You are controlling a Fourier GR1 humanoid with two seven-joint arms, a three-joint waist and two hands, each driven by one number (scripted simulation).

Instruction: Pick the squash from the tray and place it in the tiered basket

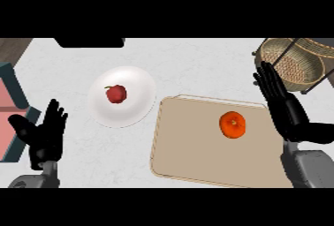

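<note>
1. One squash (232,125), orange and roundish, is sitting on the beige tray (189,154), toward the tray's upper right part, with nothing touching it. Seen from above it is showing no clear long axis.
2. The right hand (282,102) is hanging just beside the tray's right edge, fingers straight and holding nothing; the squash is lying to its left and slightly lower in the view, so a short inward reach looks called for.
3. The left hand (46,128) is resting open near the view's left edge, fingers up, well apart from the tray, so the right is clearly the nearer one.
4. One tiered basket (297,62) is standing at the upper right, just past the right hand's fingertips.
5. One white plate (134,103) is lying left of the tray, carrying a single red fruit (116,93).
</note>
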